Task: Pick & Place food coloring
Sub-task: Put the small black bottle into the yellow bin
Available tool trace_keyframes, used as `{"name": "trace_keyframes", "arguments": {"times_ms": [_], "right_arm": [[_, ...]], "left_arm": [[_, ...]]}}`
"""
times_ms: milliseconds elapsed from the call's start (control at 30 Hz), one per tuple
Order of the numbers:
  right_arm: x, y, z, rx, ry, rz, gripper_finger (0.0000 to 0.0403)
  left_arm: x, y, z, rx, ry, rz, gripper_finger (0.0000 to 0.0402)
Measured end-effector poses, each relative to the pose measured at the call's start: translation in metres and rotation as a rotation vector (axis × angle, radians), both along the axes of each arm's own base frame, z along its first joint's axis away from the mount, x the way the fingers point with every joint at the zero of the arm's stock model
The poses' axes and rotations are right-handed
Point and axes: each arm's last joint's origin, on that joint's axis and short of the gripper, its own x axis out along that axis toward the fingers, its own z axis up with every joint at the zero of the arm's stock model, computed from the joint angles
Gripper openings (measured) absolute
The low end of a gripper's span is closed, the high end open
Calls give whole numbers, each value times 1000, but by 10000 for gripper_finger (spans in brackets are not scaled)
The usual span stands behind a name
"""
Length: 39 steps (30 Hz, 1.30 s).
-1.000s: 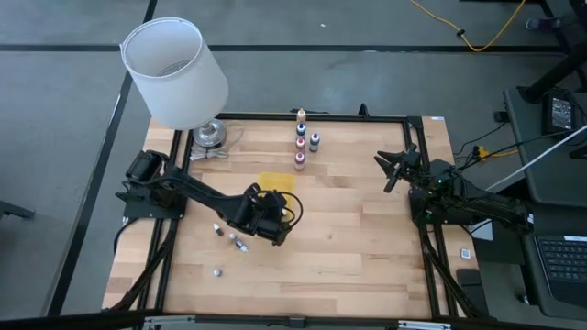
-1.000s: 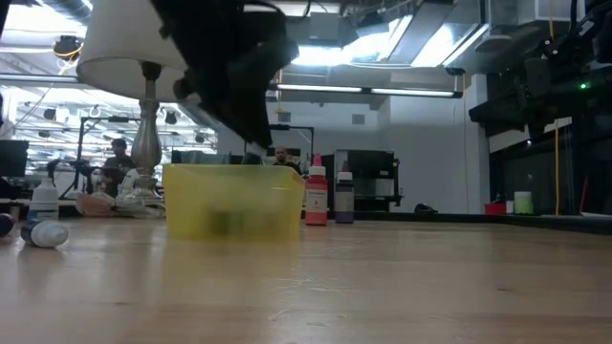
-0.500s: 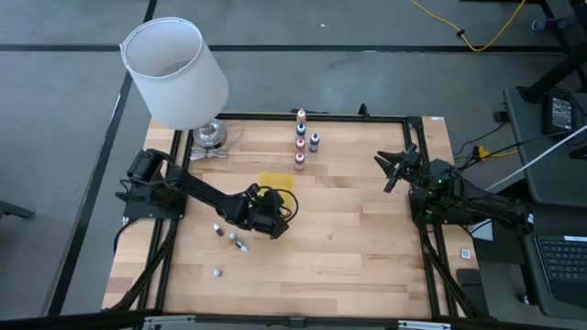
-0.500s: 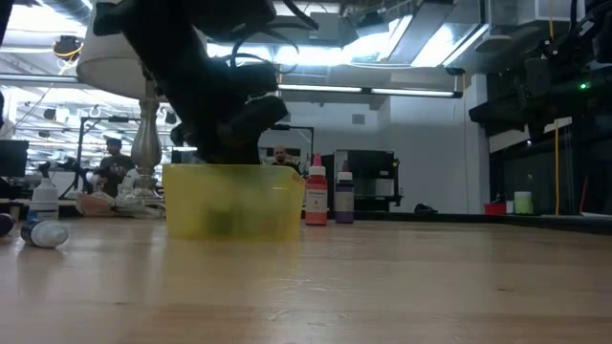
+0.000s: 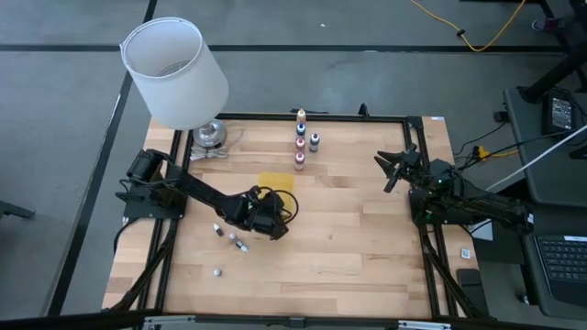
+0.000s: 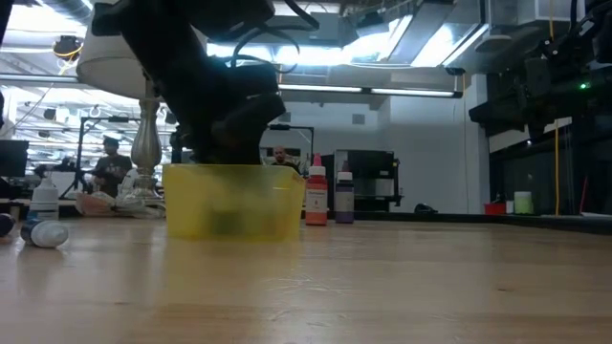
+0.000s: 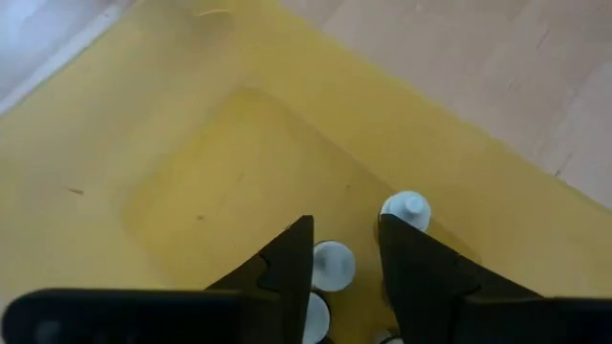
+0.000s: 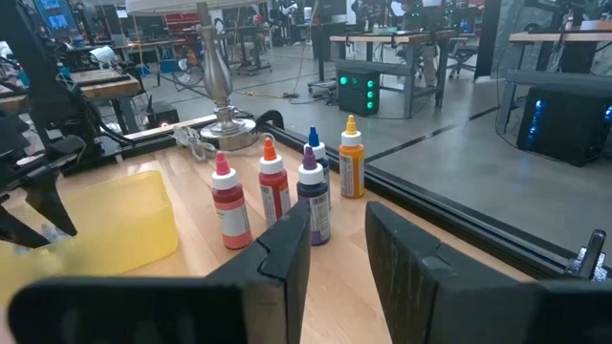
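Note:
My left gripper point(image 7: 344, 225) reaches slanting down into the yellow translucent tray point(image 5: 275, 180), its fingers a little apart, so open. Four white-capped food coloring bottles show on the tray floor: one point(image 7: 333, 265) just below the gap between the fingers, one point(image 7: 405, 209) beyond the other finger, two point(image 7: 312, 316) half hidden. Several taller bottles point(image 5: 301, 136) stand in a row at the far middle. Small bottles point(image 5: 231, 238) lie on the wood to the left of the tray. My right gripper point(image 5: 391, 171) waits at the right side, open and with nothing in it. My left gripper has a white cap point(image 7: 333, 265) showing right beside one finger point(image 7: 295, 256), with a clear gap to the other finger. Whether that finger touches the cap I cannot tell.
A lamp with a white shade point(image 5: 176, 71) and a metal foot point(image 5: 209, 134) stands at the far left corner. A black frame point(image 5: 321, 116) borders the table. One small bottle point(image 5: 217, 271) lies nearer the front left. Bare wood stretches across the middle and the right.
My left gripper has come down over the yellow tray until its fingers are inside it, and is still moving. The tray and the bottles on the table have not shifted.

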Motion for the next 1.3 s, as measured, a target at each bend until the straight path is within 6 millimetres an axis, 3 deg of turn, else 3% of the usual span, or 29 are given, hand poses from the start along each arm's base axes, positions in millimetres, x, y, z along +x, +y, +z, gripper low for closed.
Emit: {"name": "trace_keyframes", "arguments": {"times_ms": [167,300,433,567,767,1133,1300], "right_arm": [[0,0,0,0,0,0,106],[0,0,0,-1,0,0,106],[0,0,0,-1,1,0,106],[0,0,0,0,1,0,106],[0,0,0,-1,1,0,106],[0,0,0,-1,1,0,106],[0,0,0,-1,1,0,106]], "left_arm": [[4,-1,15,-1,-22,-9,143],[3,-1,44,-8,-6,-25,161],[-9,-1,81,-86,70,-70,177],[-30,-2,101,-234,179,-40,194],[-58,-15,99,-344,358,83,217],[-85,-45,62,-445,361,294,230],[-85,-51,48,-471,337,338,230]]}}
